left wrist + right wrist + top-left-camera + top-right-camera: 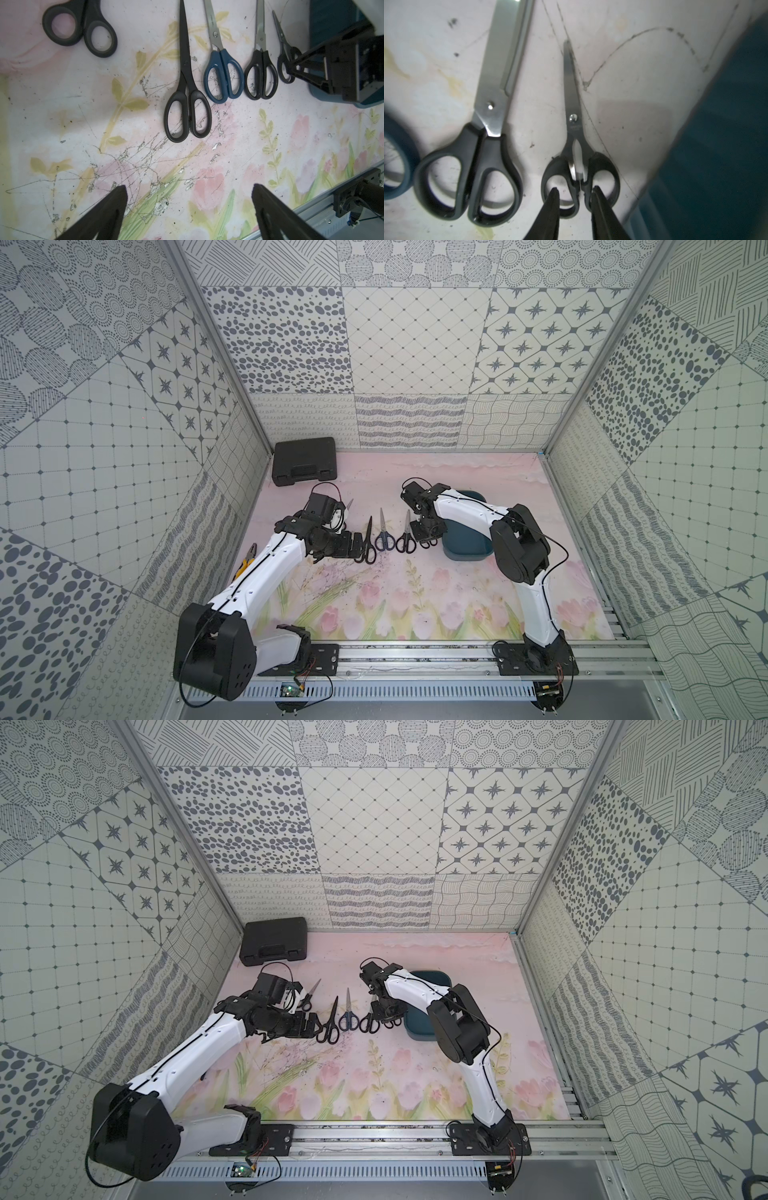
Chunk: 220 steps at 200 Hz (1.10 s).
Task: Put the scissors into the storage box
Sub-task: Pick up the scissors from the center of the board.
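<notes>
Smallest scissors, flat, blades toward back wall

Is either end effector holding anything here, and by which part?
The right end effector pinches the small black scissors by the handle, on the bars between the two loops. The left end effector is open and holds nothing.

The table is covered with a pink floral sheet, scratched and flecked toward its middle. A closed black case lies in the far left corner, and yellow-handled pliers lie near the left edge, partly hidden. Five pairs of scissors lie flat in a rough row with blades toward the far side: a stubby black-handled pair, a long all-black pair, a blue-handled pair, a black-handled pair with bright blades, and the smallest pair, just beside the teal storage box.
</notes>
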Motion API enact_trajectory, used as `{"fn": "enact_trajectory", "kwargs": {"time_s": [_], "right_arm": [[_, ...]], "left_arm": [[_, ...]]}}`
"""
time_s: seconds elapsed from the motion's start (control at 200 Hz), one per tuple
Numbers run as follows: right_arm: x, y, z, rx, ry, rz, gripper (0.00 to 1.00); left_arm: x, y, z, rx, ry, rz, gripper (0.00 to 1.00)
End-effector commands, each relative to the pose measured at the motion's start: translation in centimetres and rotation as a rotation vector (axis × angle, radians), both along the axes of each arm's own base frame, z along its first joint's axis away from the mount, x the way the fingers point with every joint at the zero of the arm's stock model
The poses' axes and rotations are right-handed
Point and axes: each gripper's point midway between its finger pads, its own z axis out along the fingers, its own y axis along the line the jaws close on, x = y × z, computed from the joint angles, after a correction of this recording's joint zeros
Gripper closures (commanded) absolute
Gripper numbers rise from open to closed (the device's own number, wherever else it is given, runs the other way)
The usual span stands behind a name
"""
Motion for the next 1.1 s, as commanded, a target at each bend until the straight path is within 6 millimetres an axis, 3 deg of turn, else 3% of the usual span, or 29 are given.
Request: {"fn": "enact_trajectory", "kwargs": {"time_s": [0.0, 0.09, 0.395, 0.645, 1.095], "right_arm": [[-0.2, 0.2, -2.0, 0.016, 0.05, -0.047, 0.71], [-0.4, 0.2, -2.6, 0.018, 0.071, -0.058, 0.72], [-1.5, -0.5, -4.4, -0.034, 0.143, -0.111, 0.93], [-2.5, 1.1, -4.3, -0.041, 0.183, -0.1, 1.0], [-1.1, 2.0, 2.8, 0.015, 0.082, -0.079, 1.0]], "left_arm": [[-0.2, -0.1, 0.2, -0.018, 0.008, 0.002, 0.02], [-0.2, -0.2, 0.4, -0.028, -0.002, 0.0, 0.01], [-0.1, -0.3, 0.7, -0.038, -0.013, -0.003, 0.01], [-0.1, -0.4, 0.9, -0.046, -0.021, -0.003, 0.01], [0.1, -0.3, 1.2, -0.068, -0.028, 0.007, 0.01]]}}
